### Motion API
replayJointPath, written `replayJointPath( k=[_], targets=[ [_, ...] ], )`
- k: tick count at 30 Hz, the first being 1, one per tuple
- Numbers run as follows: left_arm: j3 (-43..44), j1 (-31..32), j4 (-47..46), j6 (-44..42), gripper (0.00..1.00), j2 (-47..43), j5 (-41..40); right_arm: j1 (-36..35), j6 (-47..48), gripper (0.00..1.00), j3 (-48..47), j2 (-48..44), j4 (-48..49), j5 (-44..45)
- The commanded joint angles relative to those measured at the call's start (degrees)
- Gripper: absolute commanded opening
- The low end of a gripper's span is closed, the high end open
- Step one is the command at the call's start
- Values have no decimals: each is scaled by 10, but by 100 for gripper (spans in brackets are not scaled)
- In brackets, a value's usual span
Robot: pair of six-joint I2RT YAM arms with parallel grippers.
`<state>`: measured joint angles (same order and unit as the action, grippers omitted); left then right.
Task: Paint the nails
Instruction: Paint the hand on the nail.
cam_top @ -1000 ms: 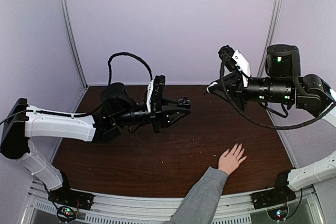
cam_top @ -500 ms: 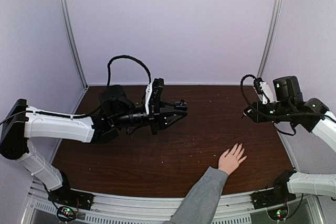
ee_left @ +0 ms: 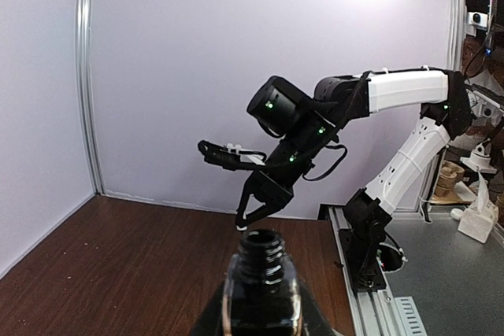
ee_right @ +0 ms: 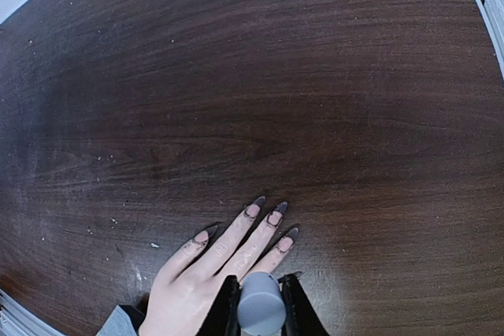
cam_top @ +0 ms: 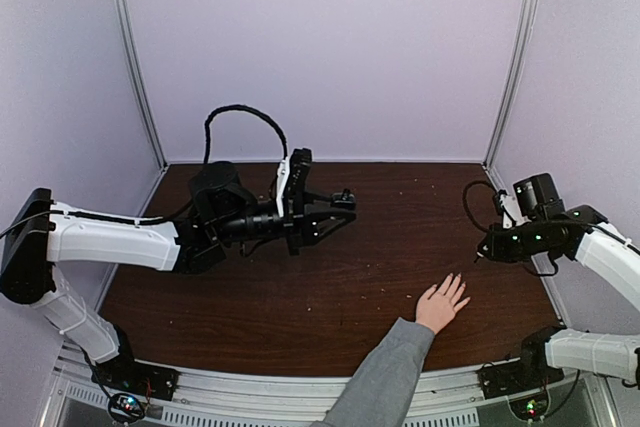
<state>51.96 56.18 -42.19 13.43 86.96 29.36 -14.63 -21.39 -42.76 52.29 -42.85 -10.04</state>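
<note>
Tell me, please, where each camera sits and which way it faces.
Top: above and behind the arms, looking down over the table; shows left arm, right arm, left hand, right hand.
Left wrist: on the left arm, looking level across toward the right arm; the open bottle it grips sits at the bottom.
Right wrist: looking down at the nails; its fingers pinch a grey cap.
Shared: top and right wrist both show the person's hand.

White shells and black joints are seen on the left arm and the right arm. A black cable is looped behind the black left gripper.
</note>
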Motion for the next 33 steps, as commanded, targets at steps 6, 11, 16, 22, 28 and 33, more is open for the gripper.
replayJointPath(
  k=[6, 11, 16, 22, 28, 33],
  targets=[
    [24, -7, -24, 5, 0, 21, 1, 14, -9, 0, 26, 19, 34, 0],
    [31, -7, -26, 10, 0, 31, 4, 15, -18, 0, 53, 11, 67, -9],
    [36, -7, -27, 13, 0, 36, 4, 15, -16, 0, 81, -14, 84, 2],
    [36, -8, -28, 15, 0, 38, 2, 15, -12, 0, 102, -14, 109, -11],
    [34, -7, -25, 14, 0, 35, -4, 15, -22, 0, 111, 7, 129, -15],
    [26, -13, -23, 17, 0, 27, -11, 15, -21, 0, 109, 33, 131, -25]
  ],
)
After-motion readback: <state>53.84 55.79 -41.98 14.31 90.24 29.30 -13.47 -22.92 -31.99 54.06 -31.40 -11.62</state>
